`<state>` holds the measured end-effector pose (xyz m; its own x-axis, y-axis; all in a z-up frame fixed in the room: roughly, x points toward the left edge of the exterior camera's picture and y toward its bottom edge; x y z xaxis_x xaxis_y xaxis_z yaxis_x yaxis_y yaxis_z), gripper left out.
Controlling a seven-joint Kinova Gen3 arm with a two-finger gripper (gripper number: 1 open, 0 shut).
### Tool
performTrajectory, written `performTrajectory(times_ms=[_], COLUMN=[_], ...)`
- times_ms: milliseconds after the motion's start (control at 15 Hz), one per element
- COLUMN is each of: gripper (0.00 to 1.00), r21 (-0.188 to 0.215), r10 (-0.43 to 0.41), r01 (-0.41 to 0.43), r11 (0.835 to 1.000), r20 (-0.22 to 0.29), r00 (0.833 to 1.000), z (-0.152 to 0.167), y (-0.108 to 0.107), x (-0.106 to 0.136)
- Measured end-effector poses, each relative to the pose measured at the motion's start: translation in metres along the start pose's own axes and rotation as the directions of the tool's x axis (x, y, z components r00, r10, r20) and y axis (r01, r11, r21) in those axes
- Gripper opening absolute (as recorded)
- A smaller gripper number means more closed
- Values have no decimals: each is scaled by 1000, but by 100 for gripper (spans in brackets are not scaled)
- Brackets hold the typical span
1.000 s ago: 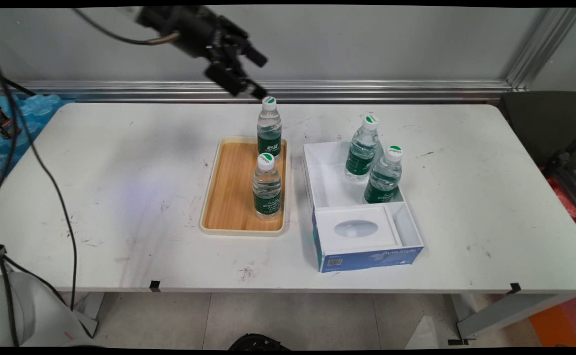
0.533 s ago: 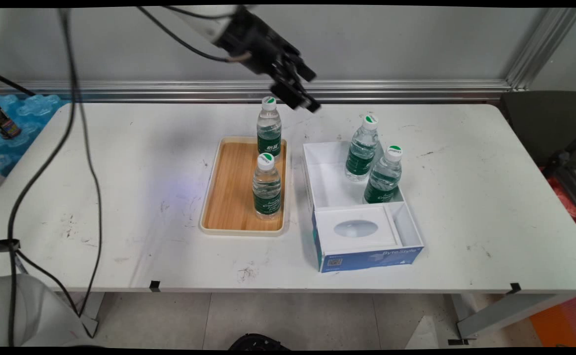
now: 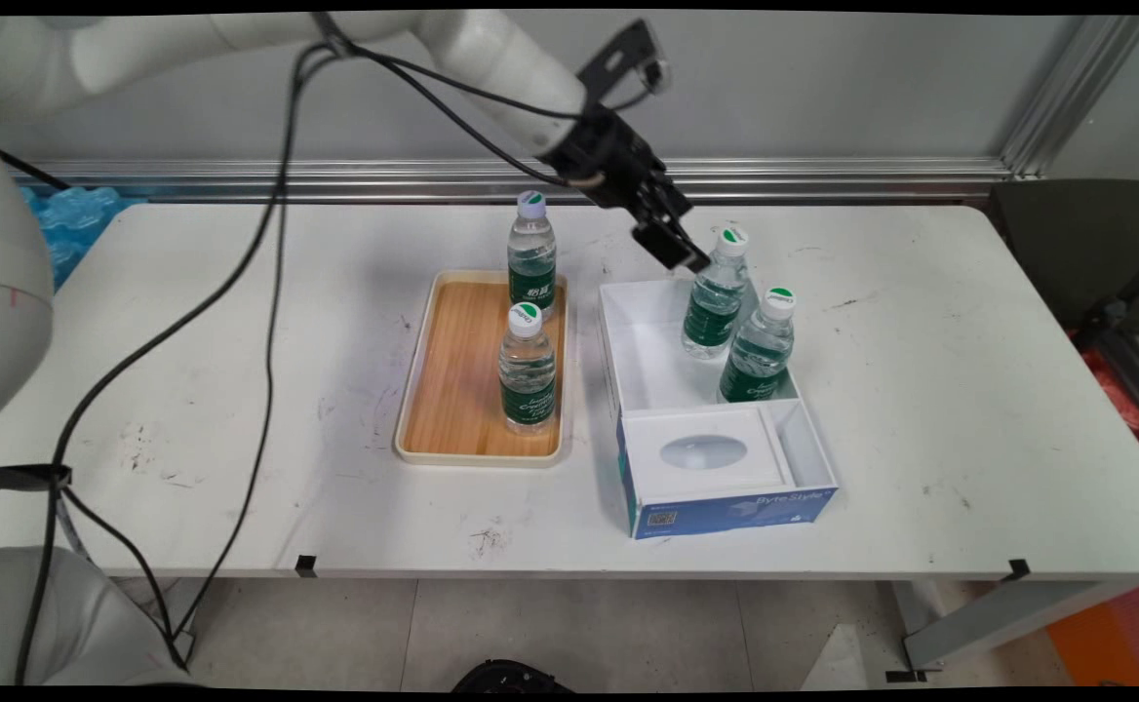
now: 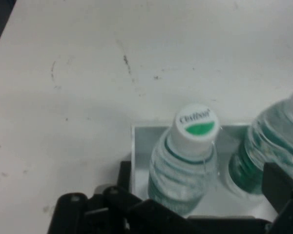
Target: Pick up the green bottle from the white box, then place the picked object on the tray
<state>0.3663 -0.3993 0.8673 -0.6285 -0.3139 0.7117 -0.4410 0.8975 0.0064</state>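
The black two-finger end effector (image 3: pixel 672 244) had swung right from above the wooden tray's (image 3: pixel 443 390) far bottle (image 3: pixel 531 252) to just beside the clear green-labelled water bottle (image 3: pixel 716 292) at the back of the white-lined blue cardboard box (image 3: pixel 726 507). Its jaws stood apart, empty. Cap read "Cestbon"-like script, unclear; box read "ByteStyle". All sat on the white counter (image 3: pixel 238 370).

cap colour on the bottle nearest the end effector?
White with a green patch; the bottle cap shows best in the hand view.
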Motion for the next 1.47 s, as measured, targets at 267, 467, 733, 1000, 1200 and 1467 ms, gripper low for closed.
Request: performTrajectory(times_ms=[267,467,733,1000,1200,1467], gripper=[100,100,100,0,0,0], r21=[8,15,20,17,15,17], r10=[-28,-45,-69,-82,-85,-81], r01=[28,44,68,82,84,80], r11=[1000,999,997,997,996,997], r20=[12,21,31,36,35,29], r00=[1000,999,997,996,996,996], z=[41,64,87,97,99,91], y=[-2,-4,-5,-5,-4,-3], x=[3,4,5,5,7,10])
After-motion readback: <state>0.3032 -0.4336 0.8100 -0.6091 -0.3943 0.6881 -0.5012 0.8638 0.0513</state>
